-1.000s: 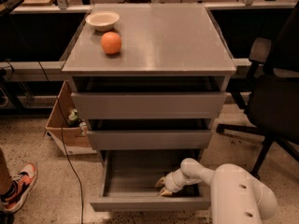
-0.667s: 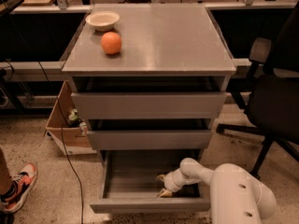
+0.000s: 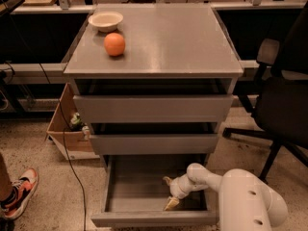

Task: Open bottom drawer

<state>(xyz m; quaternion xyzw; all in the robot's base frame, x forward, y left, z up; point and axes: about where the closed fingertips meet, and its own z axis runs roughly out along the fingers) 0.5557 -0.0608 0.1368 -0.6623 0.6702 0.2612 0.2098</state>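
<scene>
The bottom drawer (image 3: 154, 219) of the grey cabinet is pulled out, and its shallow grey tray interior (image 3: 134, 186) shows. My gripper (image 3: 169, 192) reaches from the lower right on the white arm (image 3: 240, 201) into the right part of the tray, just behind the drawer front. Its two tan fingertips (image 3: 171, 204) are spread apart and hold nothing. The middle drawer (image 3: 154, 143) and top drawer (image 3: 153, 109) above are closed.
An orange (image 3: 114, 44) and a white bowl (image 3: 106, 20) sit on the cabinet top. A black office chair (image 3: 281, 100) stands to the right. A cardboard box (image 3: 65, 129) and a cable are on the left, and a person's shoe (image 3: 19, 191) is at the lower left.
The bottom drawer front sits slightly nearer the camera than one second ago. The gripper has opened wide inside the tray.
</scene>
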